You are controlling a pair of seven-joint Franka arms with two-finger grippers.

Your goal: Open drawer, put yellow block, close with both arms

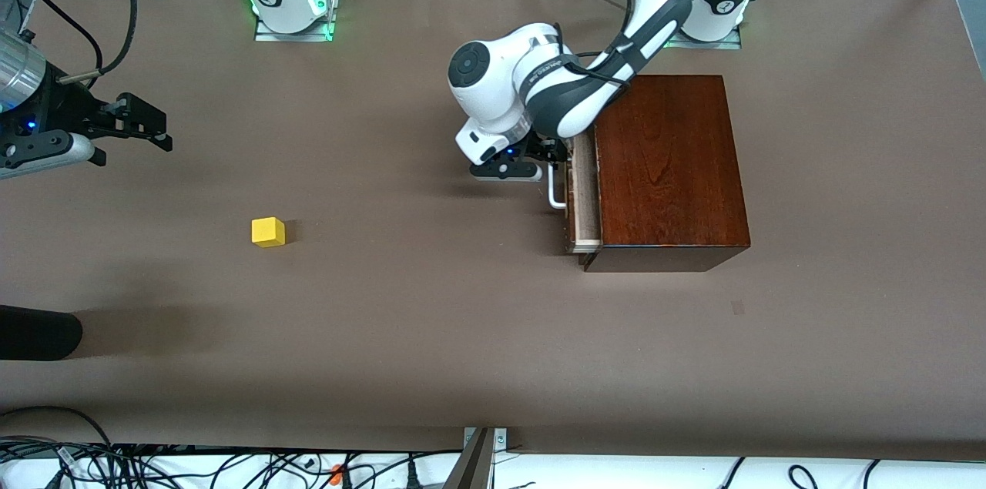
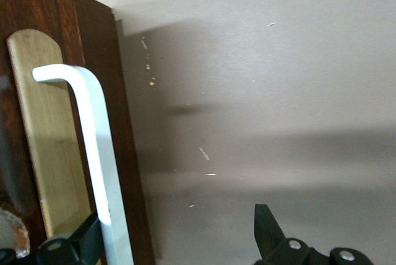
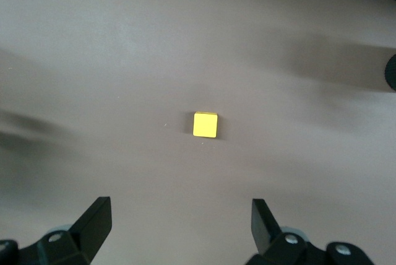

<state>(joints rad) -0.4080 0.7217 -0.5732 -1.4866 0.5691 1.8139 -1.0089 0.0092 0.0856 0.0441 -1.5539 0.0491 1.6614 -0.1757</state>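
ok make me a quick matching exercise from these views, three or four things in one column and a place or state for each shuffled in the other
Things:
1. yellow block
2. drawer
3. left gripper
4. right gripper

Places or states:
A. pulled a little way out of its box
B. open, up in the air toward the right arm's end of the table
C. lying alone on the bare table
D. open at the white handle

Pairs: 1-C, 2-A, 3-D, 4-B

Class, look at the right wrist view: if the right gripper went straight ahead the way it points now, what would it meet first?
Probably the yellow block: it lies on the table almost centred ahead of the open right gripper, with nothing in between. Depth is unclear, so it may touch bare table beside the block.
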